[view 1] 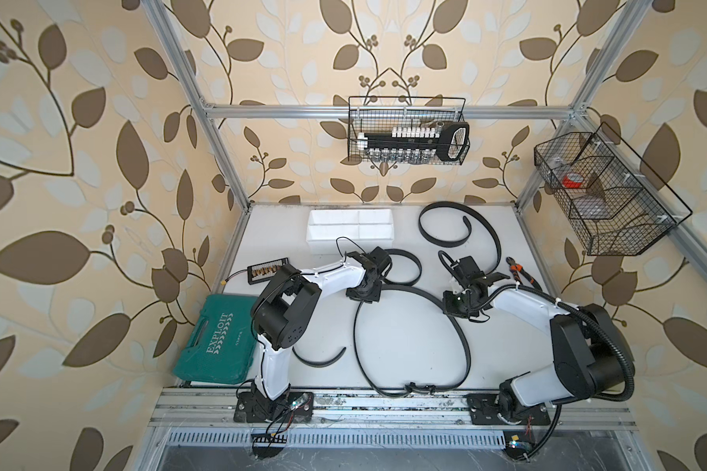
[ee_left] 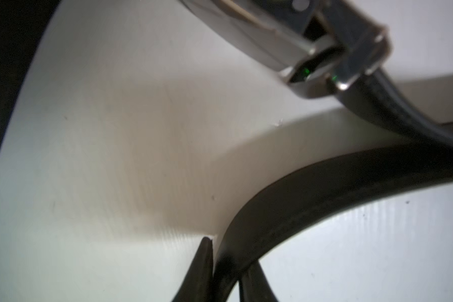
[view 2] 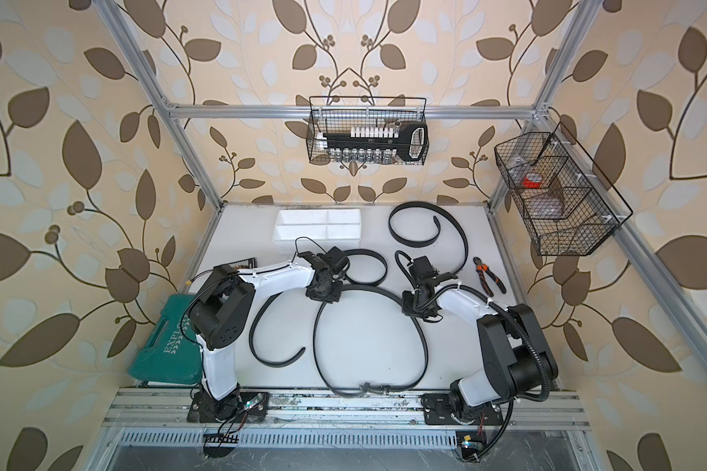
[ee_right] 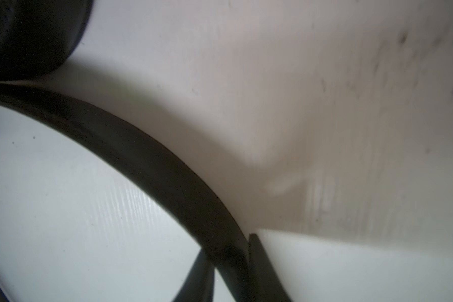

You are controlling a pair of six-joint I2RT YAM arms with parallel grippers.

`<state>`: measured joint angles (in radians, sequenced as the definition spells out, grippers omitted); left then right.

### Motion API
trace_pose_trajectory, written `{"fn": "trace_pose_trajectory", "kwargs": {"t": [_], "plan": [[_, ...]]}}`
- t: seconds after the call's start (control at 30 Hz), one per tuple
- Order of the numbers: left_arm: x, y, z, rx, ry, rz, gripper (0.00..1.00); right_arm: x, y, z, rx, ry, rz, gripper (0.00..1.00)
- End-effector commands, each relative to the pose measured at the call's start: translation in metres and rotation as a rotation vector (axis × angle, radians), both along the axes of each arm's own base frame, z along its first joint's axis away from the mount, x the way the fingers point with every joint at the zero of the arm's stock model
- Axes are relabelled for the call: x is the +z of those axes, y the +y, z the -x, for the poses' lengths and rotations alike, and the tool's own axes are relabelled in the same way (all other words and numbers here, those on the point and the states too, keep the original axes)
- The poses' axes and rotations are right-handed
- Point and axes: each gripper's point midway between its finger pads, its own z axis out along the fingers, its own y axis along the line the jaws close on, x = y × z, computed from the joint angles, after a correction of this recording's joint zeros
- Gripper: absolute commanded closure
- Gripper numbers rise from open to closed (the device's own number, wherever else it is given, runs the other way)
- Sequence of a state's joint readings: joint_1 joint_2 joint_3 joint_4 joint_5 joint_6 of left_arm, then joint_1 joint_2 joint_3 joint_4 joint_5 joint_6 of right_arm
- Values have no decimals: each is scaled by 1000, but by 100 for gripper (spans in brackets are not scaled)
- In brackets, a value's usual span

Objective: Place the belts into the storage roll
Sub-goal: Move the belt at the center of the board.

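Three black belts lie on the white table. The largest belt (view 1: 409, 290) (view 2: 368, 290) forms a wide loop in the middle. Its buckle end lies at the front edge. My left gripper (view 1: 363, 294) (ee_left: 228, 264) is shut on the loop's far left part. My right gripper (view 1: 458, 304) (ee_right: 229, 251) is shut on its far right part. In both wrist views the strap (ee_left: 324, 177) (ee_right: 141, 157) stands on edge between the fingers. A second belt (view 1: 415, 265) curls by the left wrist, and its metal buckle (ee_left: 322, 52) shows there. The third belt (view 1: 445, 240) coils at the back right. The white storage roll (view 1: 350, 230) (view 2: 319, 226) sits at the back, left of centre.
A green tool case (view 1: 213, 346) lies at the front left, with a black bit holder (view 1: 268, 270) behind it. Orange-handled pliers (view 1: 521, 273) lie by the right edge. One wire basket (view 1: 409, 134) hangs on the back wall and another wire basket (view 1: 601, 195) on the right frame.
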<state>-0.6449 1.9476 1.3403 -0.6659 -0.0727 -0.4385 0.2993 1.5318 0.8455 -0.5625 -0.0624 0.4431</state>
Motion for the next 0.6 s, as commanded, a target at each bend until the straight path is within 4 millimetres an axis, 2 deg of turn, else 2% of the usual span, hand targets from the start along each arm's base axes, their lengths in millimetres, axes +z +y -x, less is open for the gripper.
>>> {"fn": "trace_pose_trajectory", "kwargs": {"t": [0.0, 0.17, 0.23, 0.3, 0.37, 0.43, 0.5, 0.53, 0.57], "plan": [[5, -4, -22, 20, -2, 63, 80, 11, -3, -37, 12, -53, 73, 87], [13, -1, -50, 62, -7, 108, 79, 27, 10, -94, 35, -98, 95, 90], [18, -3, -51, 61, -2, 125, 77, 32, 14, -106, 48, -105, 100, 90], [24, -3, -44, 47, 1, 146, 71, 39, 16, -110, 63, -116, 96, 84], [37, -1, -33, 30, -17, 179, 56, 47, 15, -106, 68, -133, 94, 70], [56, 3, -16, 10, -52, 208, 28, 57, 11, -94, 69, -151, 89, 39], [71, 6, 6, -10, -79, 227, 7, 65, 10, -79, 69, -161, 65, 26], [79, 5, 18, -32, -91, 237, 1, 67, 10, -72, 64, -162, 49, 22], [84, 5, 31, -52, -98, 242, 1, 68, 11, -65, 60, -160, 31, 20]]}}
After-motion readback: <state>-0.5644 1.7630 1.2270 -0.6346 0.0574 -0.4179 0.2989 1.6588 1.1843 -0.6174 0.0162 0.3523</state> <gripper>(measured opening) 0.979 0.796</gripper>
